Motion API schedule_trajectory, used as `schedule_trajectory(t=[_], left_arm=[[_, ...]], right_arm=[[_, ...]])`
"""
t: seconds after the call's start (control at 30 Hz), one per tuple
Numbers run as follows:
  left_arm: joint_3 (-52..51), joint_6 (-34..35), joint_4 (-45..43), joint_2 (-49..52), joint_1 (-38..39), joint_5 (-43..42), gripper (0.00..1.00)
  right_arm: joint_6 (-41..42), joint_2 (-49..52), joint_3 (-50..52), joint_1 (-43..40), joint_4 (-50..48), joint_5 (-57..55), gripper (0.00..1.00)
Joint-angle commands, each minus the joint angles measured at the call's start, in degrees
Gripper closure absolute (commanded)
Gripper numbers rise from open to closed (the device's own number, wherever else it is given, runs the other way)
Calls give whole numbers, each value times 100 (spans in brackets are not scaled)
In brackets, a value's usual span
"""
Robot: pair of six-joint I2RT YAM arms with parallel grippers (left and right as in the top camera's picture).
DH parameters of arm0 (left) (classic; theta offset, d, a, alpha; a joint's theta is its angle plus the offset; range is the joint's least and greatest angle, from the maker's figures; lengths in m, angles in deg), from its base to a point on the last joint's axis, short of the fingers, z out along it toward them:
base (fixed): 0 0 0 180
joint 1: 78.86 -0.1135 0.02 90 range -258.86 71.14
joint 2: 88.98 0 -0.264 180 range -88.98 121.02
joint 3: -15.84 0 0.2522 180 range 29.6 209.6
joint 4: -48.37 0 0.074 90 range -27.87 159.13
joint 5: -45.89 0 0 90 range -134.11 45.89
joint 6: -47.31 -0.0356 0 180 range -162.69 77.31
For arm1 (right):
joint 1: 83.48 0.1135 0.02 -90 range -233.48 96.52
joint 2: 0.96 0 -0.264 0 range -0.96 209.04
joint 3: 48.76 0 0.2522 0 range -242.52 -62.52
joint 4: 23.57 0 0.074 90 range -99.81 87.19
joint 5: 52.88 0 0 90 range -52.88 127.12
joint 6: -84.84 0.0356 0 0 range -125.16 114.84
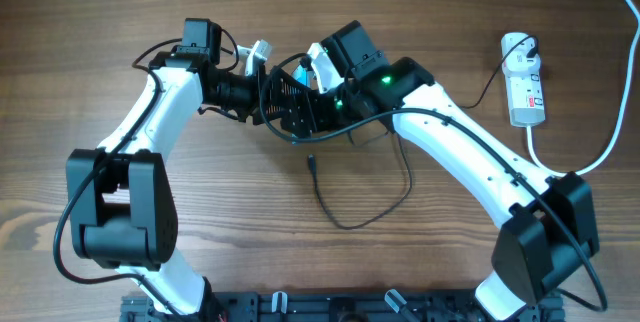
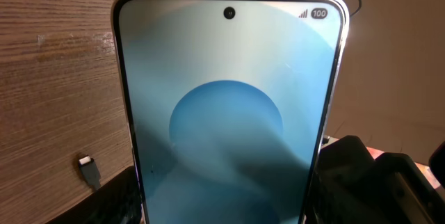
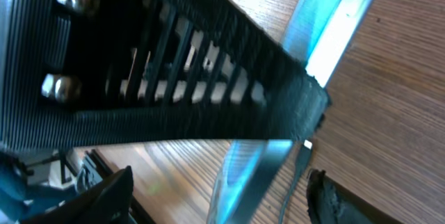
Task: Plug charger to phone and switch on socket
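Note:
My left gripper point(image 1: 290, 102) is shut on the phone point(image 2: 229, 113), with a black finger on each long side and the blue screen filling the left wrist view. From overhead the phone point(image 1: 320, 65) shows only as a thin bright sliver between the two wrists. My right gripper point(image 3: 222, 203) is open, its fingers wide on either side of the phone's edge point(image 3: 243, 182) and not touching it. The charger's small connector point(image 1: 312, 162) lies loose on the table, also visible as the connector point(image 2: 87, 170) and the connector point(image 3: 306, 146). The white socket point(image 1: 525, 87) lies far right with the charger's black plug in it.
The black cable point(image 1: 350, 224) loops across the table's middle below both grippers and runs up right to the socket. A thick white cord point(image 1: 600, 152) curves along the right edge. The left gripper's ribbed body point(image 3: 181, 78) fills much of the right wrist view.

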Motion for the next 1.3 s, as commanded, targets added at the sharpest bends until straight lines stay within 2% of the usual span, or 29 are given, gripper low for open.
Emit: schedule_trajectory(t=[0.0, 0.1, 0.27, 0.5, 0.6, 0.77, 0.9, 0.97, 1.03, 1.1, 1.27], left_arm=[[118, -114, -28, -173, 7, -138, 39], [118, -114, -31, -173, 7, -138, 39], [118, -114, -33, -173, 7, -138, 39], [118, -114, -33, -173, 7, -138, 39], [118, -114, -33, -173, 7, -138, 37], [118, -111, -33, -173, 4, -140, 22], [118, -111, -214, -205, -76, -555, 27], [118, -111, -520, -260, -210, -1311, 30], [118, -109, -1071, -343, -389, -2345, 34], [118, -107, -1486, -398, -479, -2955, 35], [122, 166, -2033, -586, -492, -3112, 35]], right_arm=[[319, 243, -83, 31, -111, -164, 26], [369, 280, -83, 31, -157, -166, 42], [544, 280, -83, 31, -190, -168, 54], [656, 280, -83, 31, -199, -162, 81], [721, 280, -83, 31, -192, -164, 96], [719, 278, -85, 22, -197, -164, 96], [706, 166, -85, -140, -199, 179, 96], [686, 57, -85, -302, -236, 605, 96], [385, -44, -85, -509, -433, 1521, 96], [361, -63, -85, -660, -688, 2282, 96], [595, -63, -85, -896, -1709, 3746, 96]])
